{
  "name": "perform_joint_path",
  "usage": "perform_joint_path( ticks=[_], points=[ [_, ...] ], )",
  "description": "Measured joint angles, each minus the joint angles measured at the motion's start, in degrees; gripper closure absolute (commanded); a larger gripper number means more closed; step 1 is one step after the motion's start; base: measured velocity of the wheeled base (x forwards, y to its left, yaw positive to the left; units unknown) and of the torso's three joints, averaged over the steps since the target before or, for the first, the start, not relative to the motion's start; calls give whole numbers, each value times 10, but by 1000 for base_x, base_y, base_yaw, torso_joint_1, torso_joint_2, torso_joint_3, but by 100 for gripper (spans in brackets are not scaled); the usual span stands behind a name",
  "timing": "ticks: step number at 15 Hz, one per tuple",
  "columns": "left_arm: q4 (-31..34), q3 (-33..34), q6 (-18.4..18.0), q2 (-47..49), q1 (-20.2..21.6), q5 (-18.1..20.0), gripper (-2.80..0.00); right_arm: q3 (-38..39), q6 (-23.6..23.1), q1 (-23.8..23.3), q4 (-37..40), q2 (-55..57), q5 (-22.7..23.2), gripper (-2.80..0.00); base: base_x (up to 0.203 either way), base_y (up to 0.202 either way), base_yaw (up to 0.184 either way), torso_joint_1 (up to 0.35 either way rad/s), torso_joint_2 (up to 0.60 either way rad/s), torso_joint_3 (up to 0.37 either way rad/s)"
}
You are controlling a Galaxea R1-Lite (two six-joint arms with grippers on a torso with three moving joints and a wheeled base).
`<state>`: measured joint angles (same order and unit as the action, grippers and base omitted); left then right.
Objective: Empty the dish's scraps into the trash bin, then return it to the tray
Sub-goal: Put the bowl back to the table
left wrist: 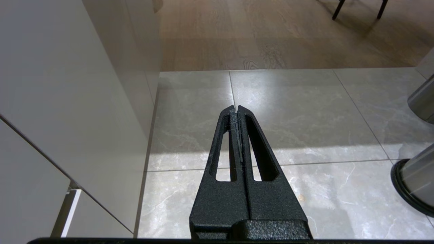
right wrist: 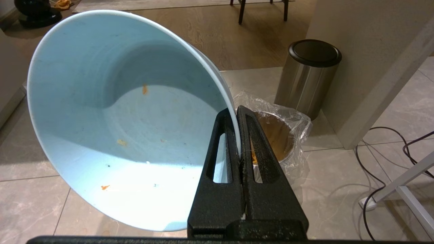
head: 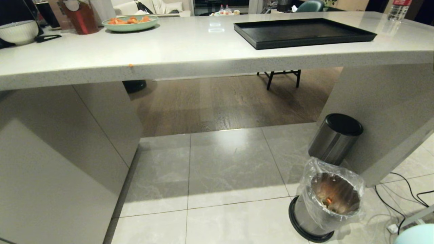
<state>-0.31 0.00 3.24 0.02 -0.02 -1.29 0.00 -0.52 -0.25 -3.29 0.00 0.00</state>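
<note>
Pinched between the black fingers of the right hand, the light-blue dish is held by its rim and tipped up on edge, its hollow facing the wrist camera. Only a few orange specks and pale crumbs cling to its inner wall; the bulk of the scraps lies inside the trash bin, where an orange piece shows at the bottom. In the head view a pale blue curve at the lower right corner marks the edge of the dish, near the bin. The trash bin, a steel cylinder lined with a crinkly clear bag and ringed in black at its base, stands on the grey tiled floor, just in front of a steel cylinder with a black lid. Black cables run over the tiles beside it. The left hand hangs above bare tiles with its two fingers pressed together and nothing between them. On the white table above, the black tray rests well apart from a wide green plate bearing orange pieces, a white ribbed bowl at the far left, and a reddish container. One orange crumb sits at the near edge of the table.
</note>
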Motion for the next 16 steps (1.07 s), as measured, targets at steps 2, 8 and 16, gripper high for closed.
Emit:
perform_joint_path(
  ticks=[2,8,16],
  points=[
    [0,0,0,0,0,0,0,0,0,0,0,0,0,0,0,0,0,0,0,0],
    [0,0,0,0,0,0,0,0,0,0,0,0,0,0,0,0,0,0,0,0],
    [0,0,0,0,0,0,0,0,-8,0,0,0,0,0,0,0,0,-22,-190,-217]
  ],
)
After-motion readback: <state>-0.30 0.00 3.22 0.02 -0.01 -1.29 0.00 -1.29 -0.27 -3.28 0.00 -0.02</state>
